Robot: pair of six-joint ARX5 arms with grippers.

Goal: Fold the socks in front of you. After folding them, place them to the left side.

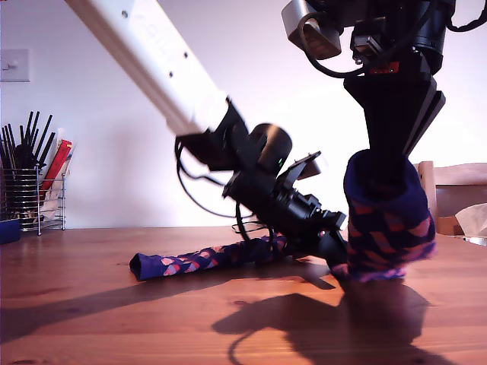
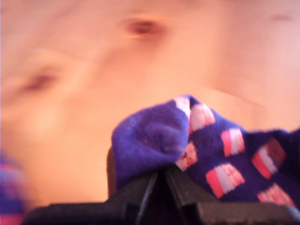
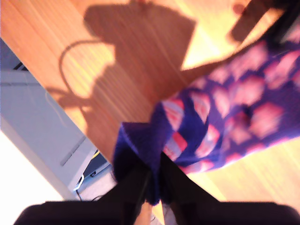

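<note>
The socks (image 1: 205, 260) are navy-purple knit with pink-red blocks. One stretch lies in a long strip on the wooden table (image 1: 91, 319). The other end is lifted into a bunched fold (image 1: 388, 228) at the exterior view's right. My first gripper (image 1: 333, 255), on the white arm, sits low at the table and is shut on a sock edge (image 2: 154, 140). My second gripper (image 1: 383, 171), on the black arm, points straight down and is shut on the raised fold, which hangs from its jaws (image 3: 206, 126). Fabric hides its fingertips in the exterior view.
A wire holder of black utensils (image 1: 30, 190) stands at the exterior view's far left, beside a blue object (image 1: 7, 230). A wooden chair back (image 1: 456, 179) and crumpled paper (image 1: 473, 219) are at that view's right. The second wrist view shows the table edge and the floor (image 3: 42, 117).
</note>
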